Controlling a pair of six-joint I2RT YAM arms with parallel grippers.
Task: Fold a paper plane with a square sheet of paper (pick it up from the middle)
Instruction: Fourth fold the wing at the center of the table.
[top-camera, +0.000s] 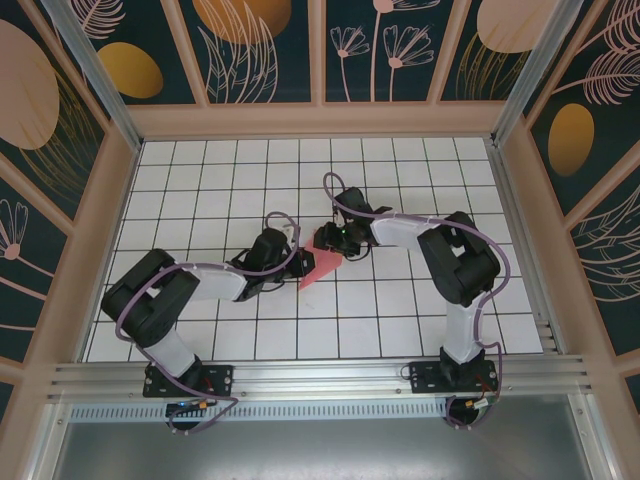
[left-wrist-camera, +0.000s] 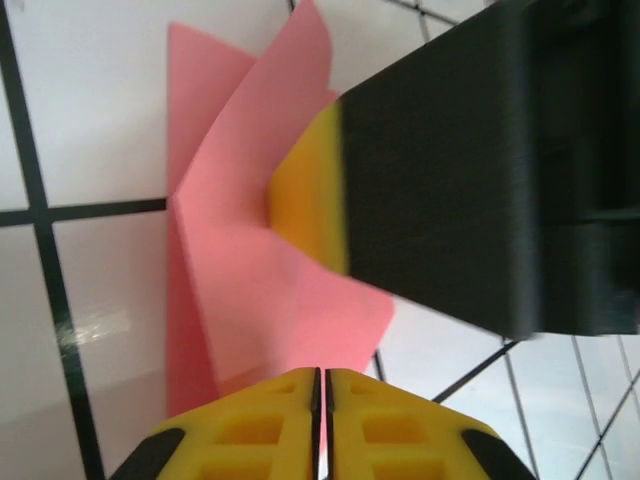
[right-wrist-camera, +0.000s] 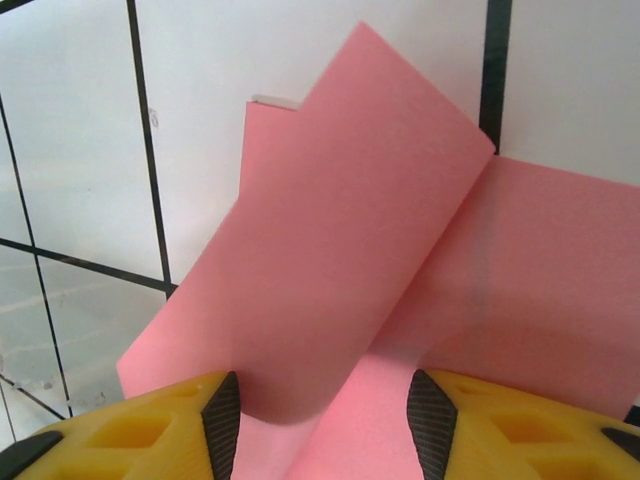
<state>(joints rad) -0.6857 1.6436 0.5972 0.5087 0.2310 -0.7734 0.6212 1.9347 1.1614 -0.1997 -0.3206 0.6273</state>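
The pink-red sheet of paper (top-camera: 320, 268) lies on the tiled table, folded into a pointed wedge with its tip toward the near left. It is a half-formed paper plane with loose flaps standing up (left-wrist-camera: 250, 250). My left gripper (top-camera: 296, 252) is at the wedge's left edge. Its yellow jaws (left-wrist-camera: 322, 374) are shut, with the paper just beyond their tips. My right gripper (top-camera: 330, 240) is at the wedge's far end and is open (right-wrist-camera: 325, 405). A curled flap (right-wrist-camera: 340, 250) rises between its pads, and one of its fingers (left-wrist-camera: 310, 190) presses on the paper.
The white table with black grid lines (top-camera: 250, 180) is walled by wooden rails (top-camera: 320, 122) at the back and sides. An aluminium rail (top-camera: 320, 372) runs along the near edge by the arm bases. Both arms meet at mid-table.
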